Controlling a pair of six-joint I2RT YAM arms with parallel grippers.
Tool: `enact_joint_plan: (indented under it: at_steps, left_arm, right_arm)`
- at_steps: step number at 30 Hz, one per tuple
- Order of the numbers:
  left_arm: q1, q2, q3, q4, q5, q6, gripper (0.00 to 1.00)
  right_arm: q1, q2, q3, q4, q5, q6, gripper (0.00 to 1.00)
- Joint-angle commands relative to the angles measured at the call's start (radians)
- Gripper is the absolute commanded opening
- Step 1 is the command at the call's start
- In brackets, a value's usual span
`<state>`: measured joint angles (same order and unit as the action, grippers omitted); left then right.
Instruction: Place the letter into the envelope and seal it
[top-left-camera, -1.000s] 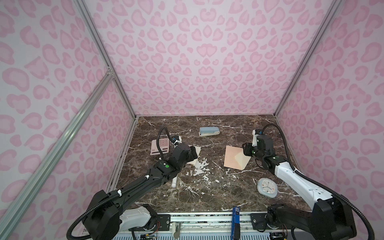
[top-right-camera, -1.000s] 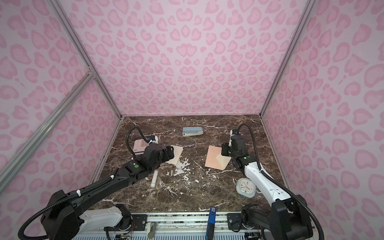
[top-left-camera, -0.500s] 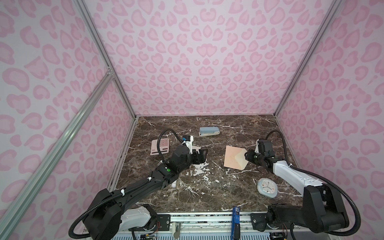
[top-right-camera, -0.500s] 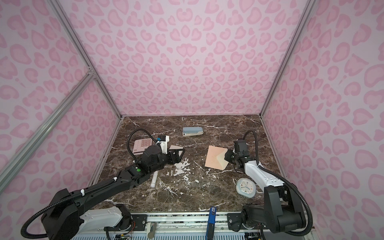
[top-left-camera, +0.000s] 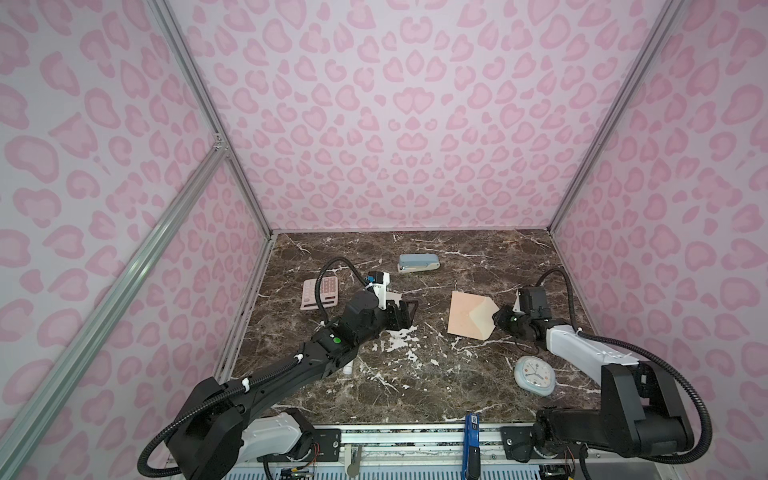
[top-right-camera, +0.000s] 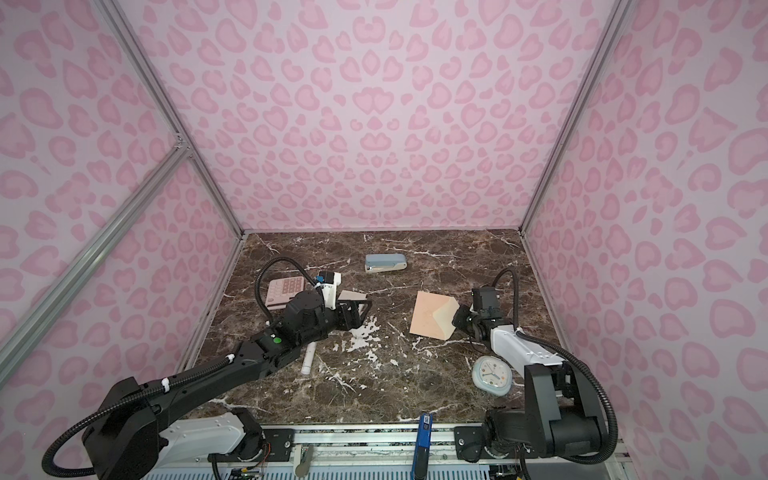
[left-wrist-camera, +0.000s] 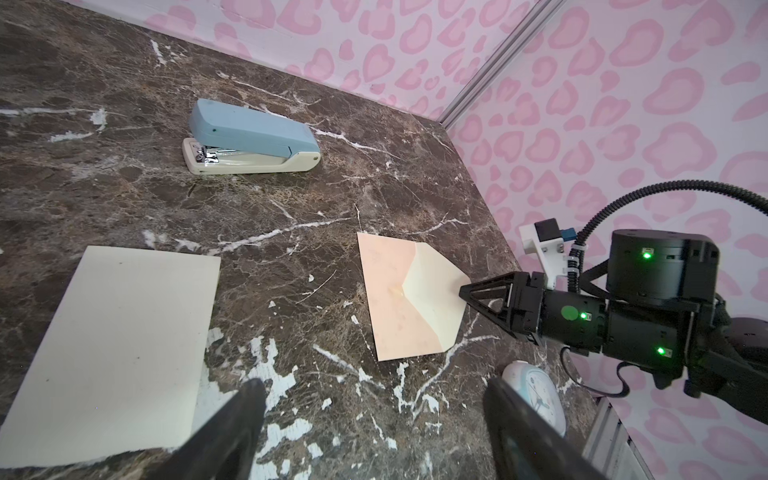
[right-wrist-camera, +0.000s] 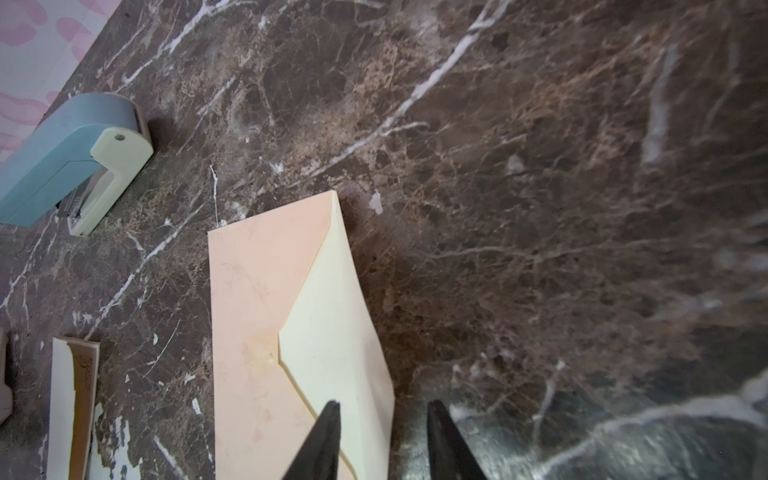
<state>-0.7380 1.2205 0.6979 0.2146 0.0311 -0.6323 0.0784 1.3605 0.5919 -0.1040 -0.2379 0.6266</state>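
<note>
**A:** What has changed in the last second?

**B:** My right gripper (right-wrist-camera: 383, 409) has come down from above the envelope (right-wrist-camera: 257, 332) to table height at its right edge, and its fingers have drawn closer. They aren't pressed together. A gap still shows, with the right edge of the cream flap (right-wrist-camera: 332, 324) lying in it. One finger sits over the flap, the other over bare table (right-wrist-camera: 540, 249). I wouldn't call that a pinch yet.

**A:** And your left?

**B:** My left gripper (left-wrist-camera: 374, 392) has swung right, off the letter (left-wrist-camera: 116, 349). Its fingers are spread wide and hold nothing.

**A:** Where are the papers?

**B:** The letter lies flat on the left of the table, near the calculator (top-left-camera: 320, 293), well apart from the envelope. The envelope lies right of centre, with its flap open, pointing right, away from the peach body.

**A:** What does that mean for the job?

**B:** Nothing is inside yet. I judge my right is set to take the open flap and hold the envelope, while my left waits to fetch the letter. The flap is thin, so it may slip, or the whole envelope may drag.
</note>
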Motion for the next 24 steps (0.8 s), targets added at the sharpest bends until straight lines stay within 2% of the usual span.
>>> enact_joint_plan:
  at_steps: [1, 8, 16, 20, 24]
  left_arm:
    - [-0.001, 0.002, 0.002, 0.046, 0.018, 0.007, 0.85]
    - [-0.001, 0.002, 0.004, 0.039, 0.027, 0.012, 0.85]
    - [-0.001, -0.016, -0.002, 0.028, 0.017, 0.016, 0.84]
    - [-0.001, -0.041, -0.015, 0.017, 0.011, 0.013, 0.84]
    - [-0.001, -0.092, -0.026, -0.018, -0.013, 0.02, 0.84]
  right_arm:
    - [0.001, 0.025, -0.011, 0.067, -0.046, 0.015, 0.31]
    - [0.003, 0.046, -0.012, 0.105, -0.069, 0.011, 0.13]
    - [0.017, 0.065, 0.016, 0.055, -0.058, -0.024, 0.0]
    - [0.053, 0.042, 0.048, 0.0, -0.027, -0.048, 0.0]
    - [0.154, 0.009, 0.128, -0.099, -0.008, -0.084, 0.0]
